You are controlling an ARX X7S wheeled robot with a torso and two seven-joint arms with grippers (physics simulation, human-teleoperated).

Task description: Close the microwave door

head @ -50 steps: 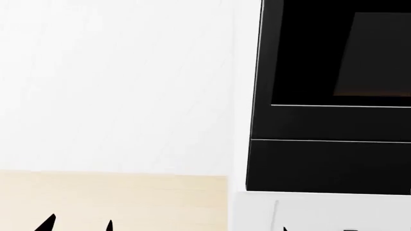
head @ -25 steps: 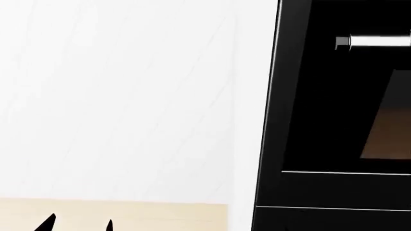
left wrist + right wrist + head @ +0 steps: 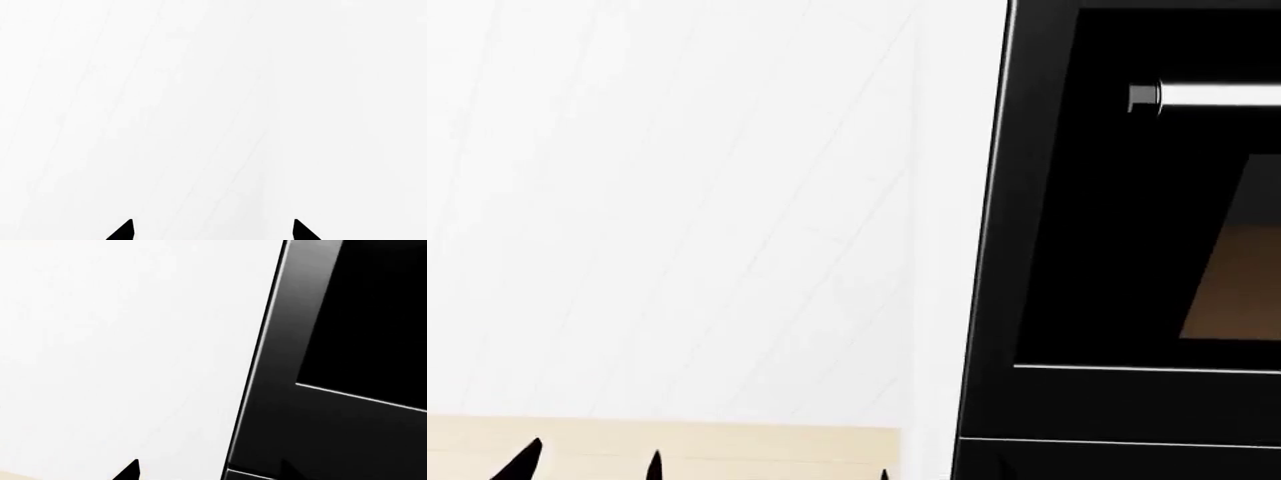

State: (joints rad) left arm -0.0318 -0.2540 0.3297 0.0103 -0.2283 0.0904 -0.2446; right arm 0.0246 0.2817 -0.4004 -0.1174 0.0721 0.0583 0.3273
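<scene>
The black appliance front (image 3: 1121, 250) is standing upright, its tall edge running vertically, a silver bar handle (image 3: 1208, 96) lying horizontal near its top. Left of it, white wall (image 3: 694, 200) is leaving open room. The left claw (image 3: 212, 231) is showing spread tips, gripping nothing. The right claw's (image 3: 130, 471) state cannot be told.

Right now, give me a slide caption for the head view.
Black appliance with silver handle beside a white wall; left end effector tips at the bottom edge.
</scene>
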